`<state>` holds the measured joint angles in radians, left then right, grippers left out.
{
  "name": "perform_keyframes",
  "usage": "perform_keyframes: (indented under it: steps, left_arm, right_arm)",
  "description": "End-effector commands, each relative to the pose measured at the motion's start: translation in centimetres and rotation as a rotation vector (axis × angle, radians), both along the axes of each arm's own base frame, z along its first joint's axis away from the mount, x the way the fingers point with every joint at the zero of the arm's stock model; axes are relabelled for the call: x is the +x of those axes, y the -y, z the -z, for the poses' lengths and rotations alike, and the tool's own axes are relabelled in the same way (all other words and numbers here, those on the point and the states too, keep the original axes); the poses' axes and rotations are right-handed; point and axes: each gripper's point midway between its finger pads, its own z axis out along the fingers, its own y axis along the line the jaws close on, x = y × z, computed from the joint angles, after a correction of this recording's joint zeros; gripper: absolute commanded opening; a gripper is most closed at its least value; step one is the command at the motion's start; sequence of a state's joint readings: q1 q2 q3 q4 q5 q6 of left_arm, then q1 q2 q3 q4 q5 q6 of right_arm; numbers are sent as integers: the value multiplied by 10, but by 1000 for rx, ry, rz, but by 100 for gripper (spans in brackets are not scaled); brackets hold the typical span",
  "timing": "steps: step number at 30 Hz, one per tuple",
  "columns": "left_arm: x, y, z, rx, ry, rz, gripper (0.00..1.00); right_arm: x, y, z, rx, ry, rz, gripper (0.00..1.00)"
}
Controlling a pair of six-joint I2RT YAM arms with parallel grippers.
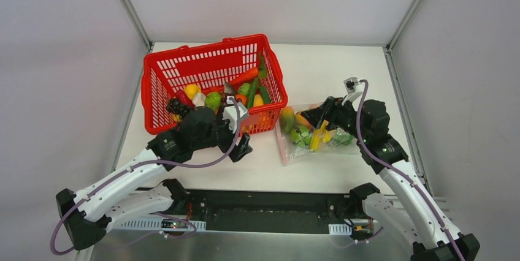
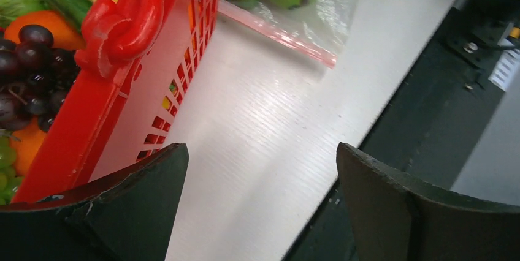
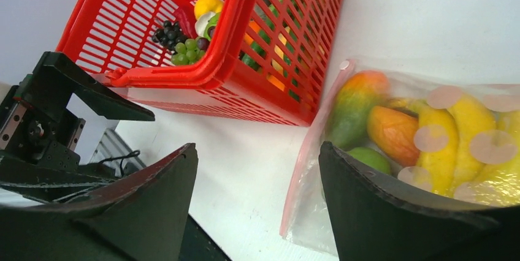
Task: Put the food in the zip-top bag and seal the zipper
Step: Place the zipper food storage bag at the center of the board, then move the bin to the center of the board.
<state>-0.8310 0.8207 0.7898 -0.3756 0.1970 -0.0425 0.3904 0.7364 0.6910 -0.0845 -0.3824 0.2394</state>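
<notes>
The clear zip-top bag lies flat right of the red basket and holds several toy foods: a mango, bananas, an orange piece and green pieces. Its pink zipper runs along the edge facing the basket and also shows in the left wrist view. My right gripper is open and empty, high over the bag's mouth end, one finger over the bag. My left gripper is open and empty over bare table beside the basket's near corner. It shows in the top view.
The red mesh basket stands at the back left and holds more toy food, including dark grapes, green grapes and yellow pieces. Its handle hangs close to my left fingers. The table's near edge and a black rail lie on the near side of both grippers.
</notes>
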Motion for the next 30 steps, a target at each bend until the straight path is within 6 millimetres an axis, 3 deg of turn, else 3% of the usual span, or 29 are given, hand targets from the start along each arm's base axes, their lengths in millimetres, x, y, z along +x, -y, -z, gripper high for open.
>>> perform_keyframes:
  steps: [1,6,12,15,21,25,27,30]
  left_arm:
    - [51,-5,-10,65,141,-152,94]
    - [80,7,-11,97,148,-174,94]
    - [122,-1,-10,-16,79,-323,94]
    - [111,10,-15,-64,52,-249,94]
    - [64,27,-41,-228,11,-88,99]
    - [47,13,-59,-269,47,-119,99]
    - [50,-4,-67,-283,67,-219,99]
    - [53,-34,-77,-296,107,-376,99]
  right_arm:
    - [14,10,-8,16,44,99,75]
    - [22,22,-4,7,43,183,76]
    - [32,40,5,-7,33,307,79]
    - [36,48,11,-27,18,361,80]
    - [41,67,17,-39,20,471,86]
    - [41,72,17,-44,24,496,93]
    - [41,78,17,-62,10,530,99]
    - [41,95,13,-96,-26,620,100]
